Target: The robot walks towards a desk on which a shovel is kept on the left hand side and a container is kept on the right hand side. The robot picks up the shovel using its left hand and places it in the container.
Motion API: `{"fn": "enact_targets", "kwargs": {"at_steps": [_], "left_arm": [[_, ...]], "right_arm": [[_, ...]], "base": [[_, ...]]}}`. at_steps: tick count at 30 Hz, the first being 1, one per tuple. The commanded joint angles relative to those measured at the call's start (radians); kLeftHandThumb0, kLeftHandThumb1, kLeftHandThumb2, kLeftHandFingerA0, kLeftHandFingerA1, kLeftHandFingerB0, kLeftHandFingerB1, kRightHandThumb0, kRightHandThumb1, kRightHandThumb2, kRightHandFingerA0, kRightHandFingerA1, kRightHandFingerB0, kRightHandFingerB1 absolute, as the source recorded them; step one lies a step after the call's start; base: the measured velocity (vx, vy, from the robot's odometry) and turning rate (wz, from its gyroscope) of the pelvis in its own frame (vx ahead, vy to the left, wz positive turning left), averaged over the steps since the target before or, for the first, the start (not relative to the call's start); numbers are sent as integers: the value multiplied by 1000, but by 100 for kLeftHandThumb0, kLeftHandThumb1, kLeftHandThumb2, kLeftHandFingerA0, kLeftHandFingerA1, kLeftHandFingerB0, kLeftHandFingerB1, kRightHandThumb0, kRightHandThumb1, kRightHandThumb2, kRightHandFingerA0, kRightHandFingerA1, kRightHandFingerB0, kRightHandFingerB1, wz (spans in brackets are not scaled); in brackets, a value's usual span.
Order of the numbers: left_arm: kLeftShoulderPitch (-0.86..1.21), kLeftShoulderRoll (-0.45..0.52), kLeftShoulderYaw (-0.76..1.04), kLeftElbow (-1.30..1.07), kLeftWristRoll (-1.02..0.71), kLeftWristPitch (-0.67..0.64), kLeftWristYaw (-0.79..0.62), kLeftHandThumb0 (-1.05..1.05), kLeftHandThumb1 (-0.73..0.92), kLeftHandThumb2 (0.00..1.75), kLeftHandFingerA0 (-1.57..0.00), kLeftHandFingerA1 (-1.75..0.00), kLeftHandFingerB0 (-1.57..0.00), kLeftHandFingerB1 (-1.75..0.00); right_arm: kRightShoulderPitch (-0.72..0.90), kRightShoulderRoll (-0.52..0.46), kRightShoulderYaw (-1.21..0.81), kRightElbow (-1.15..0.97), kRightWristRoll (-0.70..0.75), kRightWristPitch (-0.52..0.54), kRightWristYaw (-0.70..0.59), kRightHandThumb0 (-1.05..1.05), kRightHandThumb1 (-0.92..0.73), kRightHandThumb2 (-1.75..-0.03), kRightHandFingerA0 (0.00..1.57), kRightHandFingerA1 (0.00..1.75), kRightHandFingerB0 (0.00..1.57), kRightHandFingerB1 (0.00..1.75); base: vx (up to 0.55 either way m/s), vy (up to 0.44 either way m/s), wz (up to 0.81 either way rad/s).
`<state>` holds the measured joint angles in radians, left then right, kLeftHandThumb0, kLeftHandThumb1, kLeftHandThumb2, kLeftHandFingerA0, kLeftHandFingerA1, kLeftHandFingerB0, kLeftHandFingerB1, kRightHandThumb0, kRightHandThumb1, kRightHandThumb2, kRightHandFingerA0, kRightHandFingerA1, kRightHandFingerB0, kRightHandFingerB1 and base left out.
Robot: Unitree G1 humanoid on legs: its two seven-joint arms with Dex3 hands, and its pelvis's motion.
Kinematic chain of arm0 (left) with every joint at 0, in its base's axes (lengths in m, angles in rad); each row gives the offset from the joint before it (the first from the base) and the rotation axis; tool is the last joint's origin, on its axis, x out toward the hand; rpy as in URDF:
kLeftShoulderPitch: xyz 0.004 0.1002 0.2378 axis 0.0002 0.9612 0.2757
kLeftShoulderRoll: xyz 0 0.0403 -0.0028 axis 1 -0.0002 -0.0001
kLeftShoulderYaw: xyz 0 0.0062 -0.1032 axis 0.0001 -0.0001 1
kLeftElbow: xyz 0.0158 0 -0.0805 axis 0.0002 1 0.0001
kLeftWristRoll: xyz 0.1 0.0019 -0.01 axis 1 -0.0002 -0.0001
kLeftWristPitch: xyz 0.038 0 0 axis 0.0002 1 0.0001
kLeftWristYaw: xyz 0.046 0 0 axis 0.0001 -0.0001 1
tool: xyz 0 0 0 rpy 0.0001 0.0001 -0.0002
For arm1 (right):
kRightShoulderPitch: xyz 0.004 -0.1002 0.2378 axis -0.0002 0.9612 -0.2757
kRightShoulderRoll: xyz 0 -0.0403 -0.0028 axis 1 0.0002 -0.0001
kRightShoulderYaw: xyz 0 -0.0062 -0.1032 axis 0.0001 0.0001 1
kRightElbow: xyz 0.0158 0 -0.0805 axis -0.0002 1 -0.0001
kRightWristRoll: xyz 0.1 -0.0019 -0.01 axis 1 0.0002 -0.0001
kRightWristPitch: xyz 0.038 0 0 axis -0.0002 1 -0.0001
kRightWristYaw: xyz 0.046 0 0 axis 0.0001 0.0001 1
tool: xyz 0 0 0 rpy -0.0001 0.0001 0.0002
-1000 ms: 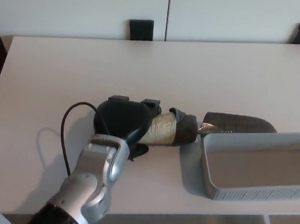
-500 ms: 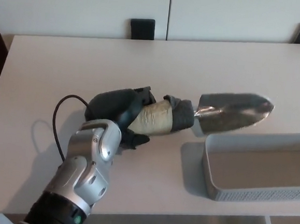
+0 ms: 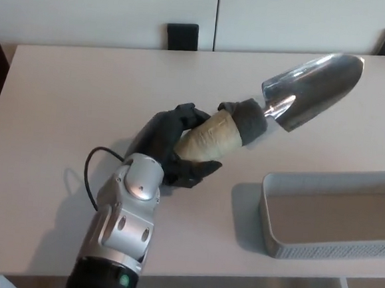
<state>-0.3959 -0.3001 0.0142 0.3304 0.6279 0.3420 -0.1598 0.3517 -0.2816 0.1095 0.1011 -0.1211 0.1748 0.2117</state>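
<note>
The left hand (image 3: 172,149) is clenched around the tan handle of the shovel (image 3: 275,107), forearm angled up from the lower left. The shiny blade tilts up and rightward, lifted off the tabletop (image 3: 69,94), above and left of the grey container (image 3: 327,214).

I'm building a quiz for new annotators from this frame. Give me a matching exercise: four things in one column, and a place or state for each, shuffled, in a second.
Things:
1. shovel
2. container
3. left hand
4. desk

States:
A. closed around a tan handle
B. lifted, shiny blade tilted up to the right
C. pale top carrying the grey tray
D. resting at the near right, nothing inside

Pairs: 1-B, 2-D, 3-A, 4-C
</note>
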Motion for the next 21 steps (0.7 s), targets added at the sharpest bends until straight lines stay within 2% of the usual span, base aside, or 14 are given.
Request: {"fn": "enact_targets", "kwargs": {"at_steps": [1,2,3,4,7,8,12,17,18,21], "left_arm": [[185,-227,111,-363,-446,59,-77,-15,85,65,-74,-164,-65,-114],[213,-226,45,-415,-422,73,-106,-17,86,63,-76,-170,-62,-122],[219,-221,29,-426,-418,76,-113,-17,86,63,-76,-170,-62,-122],[248,-201,-63,-488,-361,110,-127,-24,82,62,-76,-175,-67,-120],[283,-174,-195,-579,-319,164,-146,-22,80,67,-83,-166,-72,-110],[293,-159,-240,-610,-315,183,-153,-20,81,68,-81,-166,-73,-115],[292,-92,-346,-658,-302,185,-164,-18,75,77,-78,-169,-76,-118],[274,-12,-438,-721,-256,248,-154,-23,80,67,-77,-162,-68,-118],[268,5,-453,-734,-253,265,-158,-25,81,66,-76,-162,-68,-126],[249,24,-464,-764,-273,347,-174,-23,83,66,-72,-165,-64,-127]], "right_arm": [[-9,-71,10,-19,-35,-7,44,-33,-51,-55,69,53,46,44],[-8,-69,14,-22,-34,1,46,-32,-51,-55,67,53,46,44],[-8,-69,14,-24,-34,3,47,-32,-51,-55,67,53,46,44],[-4,-69,16,-27,-35,-1,46,-33,-51,-54,71,54,46,45],[2,-69,20,-29,-45,-13,38,-32,-51,-54,72,55,47,46],[3,-66,18,-32,-42,-8,37,-32,-50,-54,73,56,48,46],[-13,-68,20,-21,-45,-2,39,-32,-51,-54,73,54,48,45],[-10,-75,24,-33,-49,3,45,-34,-51,-54,72,54,48,45],[-10,-76,27,-36,-52,4,46,-33,-50,-54,71,54,48,45],[-9,-80,31,-37,-52,4,45,-34,-51,-54,72,54,48,45]], "base": [[0,0,0],[0,0,0],[0,0,0],[0,0,0],[0,0,0],[0,0,0],[0,0,0],[0,0,0],[0,0,0],[0,0,0]]}}
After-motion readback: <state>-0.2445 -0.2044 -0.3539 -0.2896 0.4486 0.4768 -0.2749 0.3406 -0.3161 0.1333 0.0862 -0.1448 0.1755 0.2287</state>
